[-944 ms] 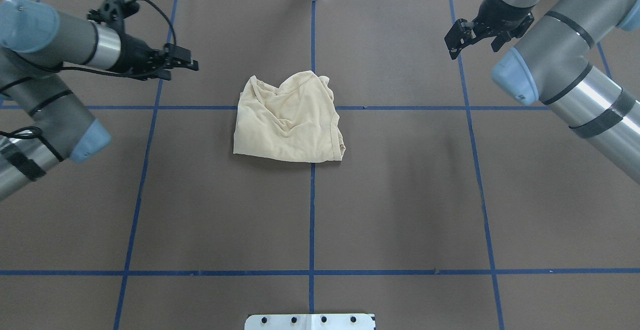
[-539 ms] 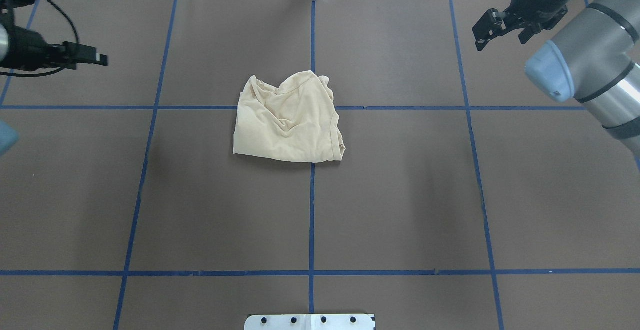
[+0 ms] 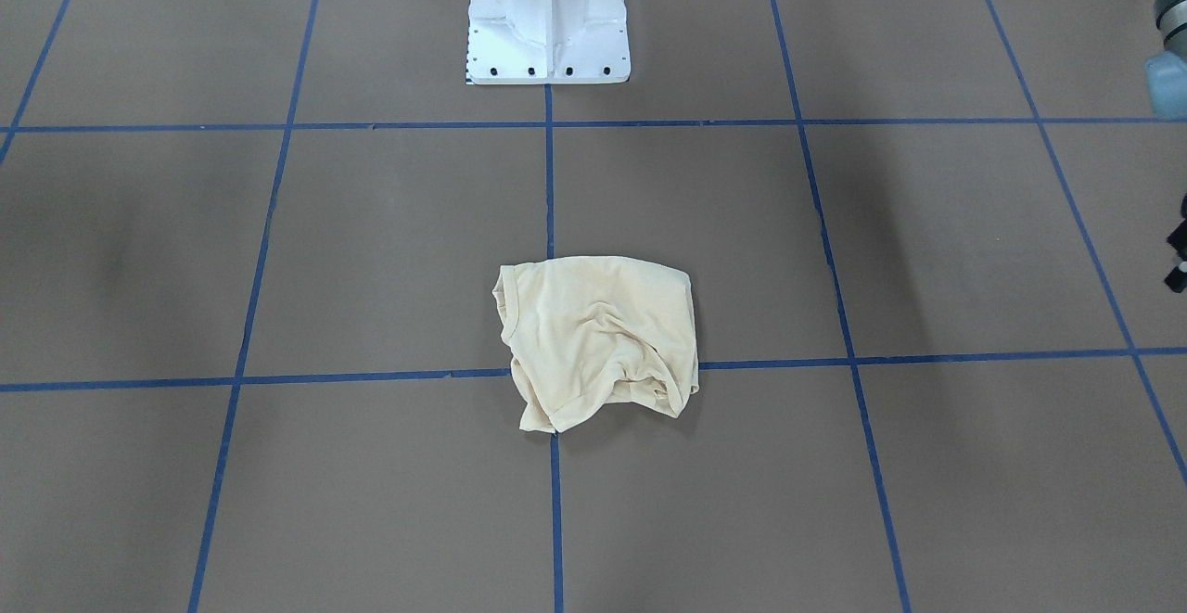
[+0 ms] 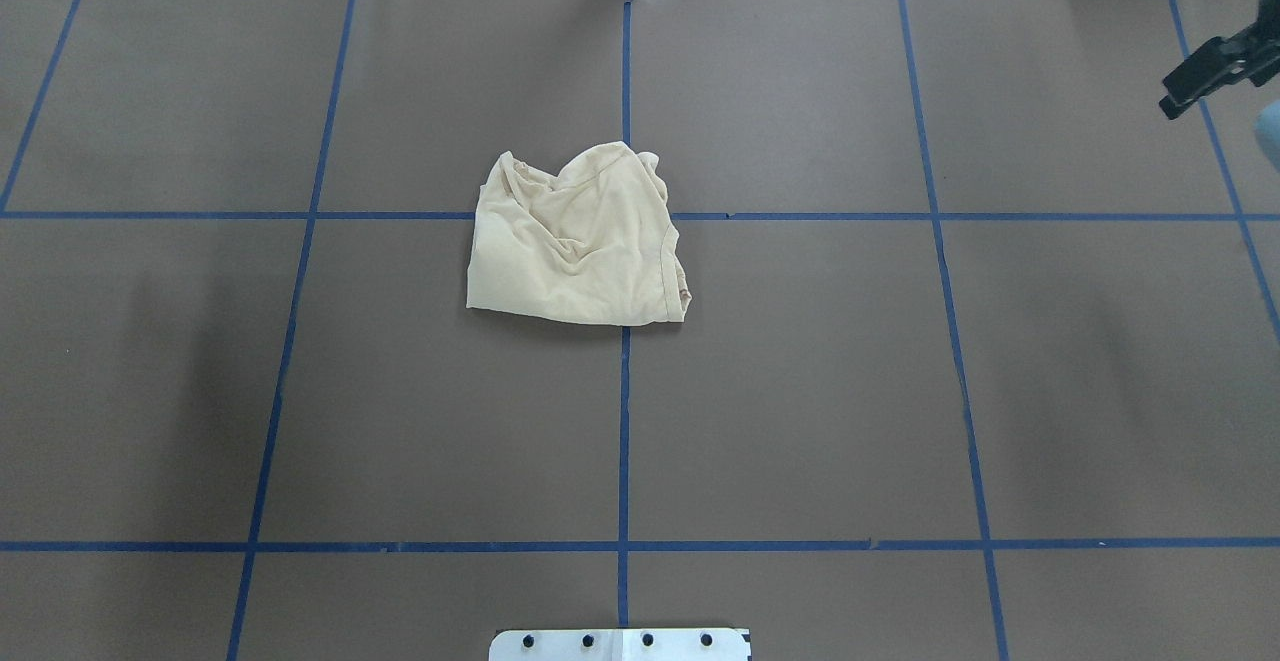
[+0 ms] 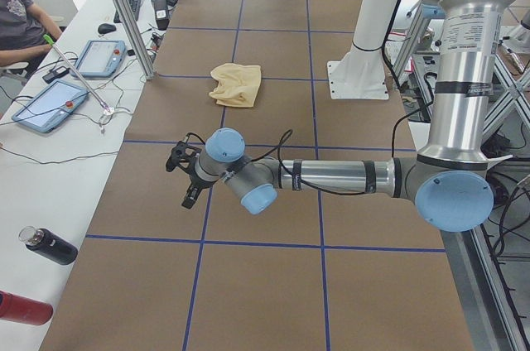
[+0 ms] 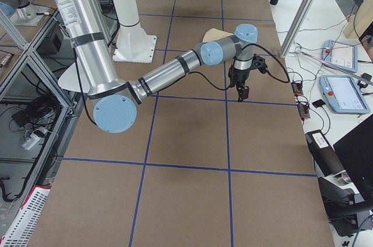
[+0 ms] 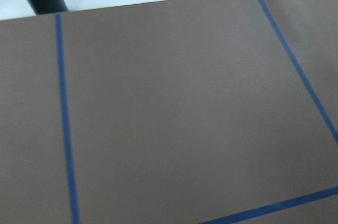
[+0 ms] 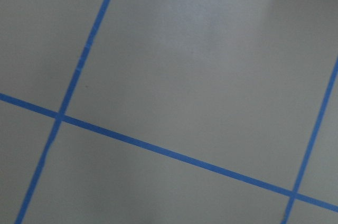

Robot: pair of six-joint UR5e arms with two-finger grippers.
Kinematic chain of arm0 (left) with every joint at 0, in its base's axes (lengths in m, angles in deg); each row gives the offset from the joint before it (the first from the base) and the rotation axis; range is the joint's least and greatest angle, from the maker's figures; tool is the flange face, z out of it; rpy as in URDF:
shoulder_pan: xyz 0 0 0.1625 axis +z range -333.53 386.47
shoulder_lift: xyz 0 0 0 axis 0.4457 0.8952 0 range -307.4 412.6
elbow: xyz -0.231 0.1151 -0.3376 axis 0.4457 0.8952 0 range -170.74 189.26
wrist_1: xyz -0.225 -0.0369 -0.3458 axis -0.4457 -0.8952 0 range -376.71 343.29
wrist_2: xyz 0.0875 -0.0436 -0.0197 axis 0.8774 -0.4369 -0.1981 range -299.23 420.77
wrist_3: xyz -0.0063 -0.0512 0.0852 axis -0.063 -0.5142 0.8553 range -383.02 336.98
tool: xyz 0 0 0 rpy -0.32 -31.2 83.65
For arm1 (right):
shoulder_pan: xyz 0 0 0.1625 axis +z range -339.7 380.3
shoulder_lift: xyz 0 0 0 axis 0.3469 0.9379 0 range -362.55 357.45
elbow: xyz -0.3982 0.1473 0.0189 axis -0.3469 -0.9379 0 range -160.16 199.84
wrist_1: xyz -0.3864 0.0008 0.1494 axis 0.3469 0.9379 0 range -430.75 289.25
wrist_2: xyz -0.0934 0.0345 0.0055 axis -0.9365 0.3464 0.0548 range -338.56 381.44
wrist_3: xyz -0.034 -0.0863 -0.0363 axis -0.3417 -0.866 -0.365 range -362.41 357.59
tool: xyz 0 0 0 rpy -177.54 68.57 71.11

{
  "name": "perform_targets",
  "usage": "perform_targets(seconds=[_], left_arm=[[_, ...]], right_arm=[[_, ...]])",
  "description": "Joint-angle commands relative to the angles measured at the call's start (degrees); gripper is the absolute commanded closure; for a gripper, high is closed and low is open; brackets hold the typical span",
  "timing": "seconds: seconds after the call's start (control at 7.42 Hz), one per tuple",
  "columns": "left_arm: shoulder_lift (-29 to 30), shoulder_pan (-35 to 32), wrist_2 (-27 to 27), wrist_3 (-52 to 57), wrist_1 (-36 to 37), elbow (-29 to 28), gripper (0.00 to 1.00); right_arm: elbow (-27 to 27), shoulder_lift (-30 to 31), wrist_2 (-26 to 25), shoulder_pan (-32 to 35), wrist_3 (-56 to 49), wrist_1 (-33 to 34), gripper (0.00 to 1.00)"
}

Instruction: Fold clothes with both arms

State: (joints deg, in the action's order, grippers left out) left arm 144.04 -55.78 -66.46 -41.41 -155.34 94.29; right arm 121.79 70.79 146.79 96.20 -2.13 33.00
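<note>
Off the table's (image 4: 800, 391) left end, well apart from the shirt (image 4: 575, 241), the left gripper (image 5: 184, 179) hangs high over bare brown surface, its arm stretched out level. Only the side view and a sliver at the edge of the front view show it, but its claw is spread wide open; nothing seems to be in it, and its wrist camera sees only table and tape (image 4: 623, 421). At the middle, the shirt lies by itself as a compact, roughly square bundle on the crossing of two tape lines, touched by neither arm. Its edge nearest the pedestal (image 3: 547, 19) is straight and flat, while the far edge is bunched and wrinkled, with a hemmed border running down the right side; no print shows. At the far right corner, the right gripper (image 4: 1205, 76) juts in at the edge of the overhead view, again well apart from the cloth. Its claw is wide open. With both arms standing clear at opposite ends, the folding looks about finished, though the far edge is untidy.
</note>
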Motion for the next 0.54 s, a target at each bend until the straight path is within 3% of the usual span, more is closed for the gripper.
perform_targets(seconds=[0.0, 0.27, 0.4], left_arm=[[-2.7, -7.6, 0.6, 21.5, 1.3, -0.3, 0.0], [-4.1, -7.1, 10.3, 20.9, 1.0, -0.7, 0.0], [-4.2, -7.0, 10.6, 20.9, 1.3, -0.8, 0.0]], right_arm=[[-0.1, 5.1, 0.1, 5.6, -9.8, 1.0, 0.0], [-0.7, 7.1, -0.3, 6.3, -10.2, 0.5, 0.0], [-0.9, 7.1, -0.2, 6.3, -10.0, 0.5, 0.0]])
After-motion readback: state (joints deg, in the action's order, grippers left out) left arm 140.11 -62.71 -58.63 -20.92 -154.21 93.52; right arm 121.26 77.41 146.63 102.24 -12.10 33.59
